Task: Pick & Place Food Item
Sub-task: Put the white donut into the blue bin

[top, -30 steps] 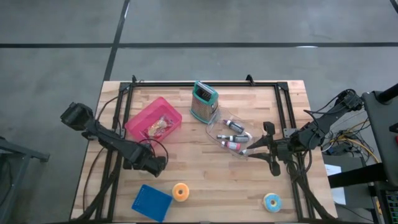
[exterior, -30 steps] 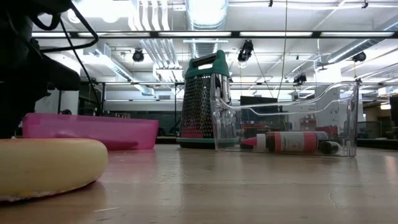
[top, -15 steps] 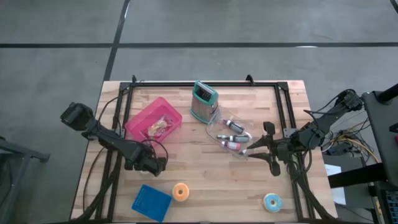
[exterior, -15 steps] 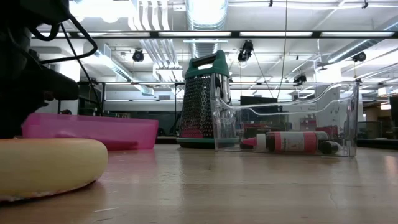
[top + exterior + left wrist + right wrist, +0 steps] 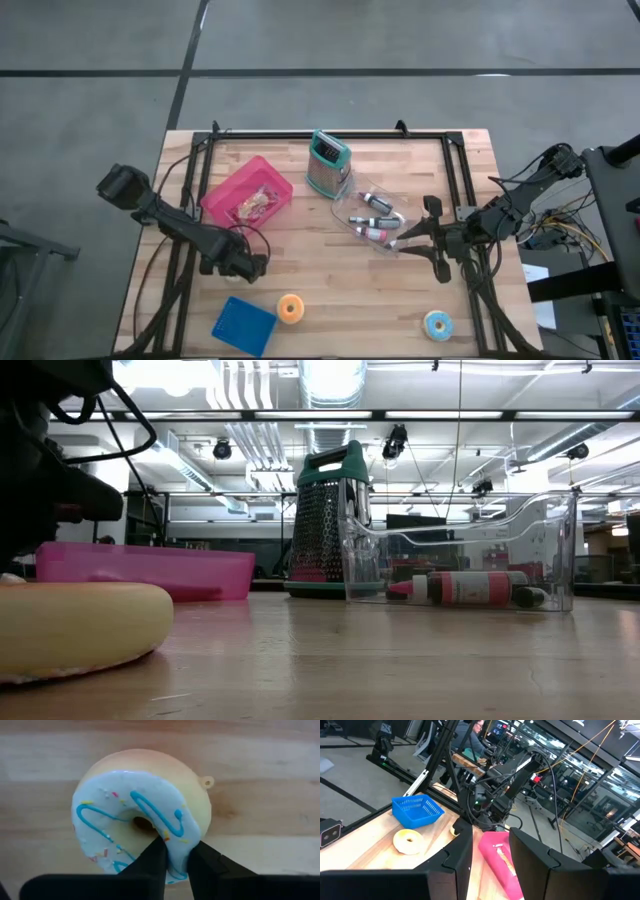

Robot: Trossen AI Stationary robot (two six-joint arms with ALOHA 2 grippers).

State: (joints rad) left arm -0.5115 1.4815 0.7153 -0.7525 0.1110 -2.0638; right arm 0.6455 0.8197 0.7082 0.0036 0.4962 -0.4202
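The left claw (image 5: 175, 860) pinches the blue-iced doughnut's (image 5: 135, 815) ring narrowly; lift straight off the desk (image 5: 260, 780), keeping squeeze gentle.

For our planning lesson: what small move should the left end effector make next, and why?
Probably a short straight lift: the left end effector pinches the ring of the donut over the table; the right end effector waits beside the clear bin.
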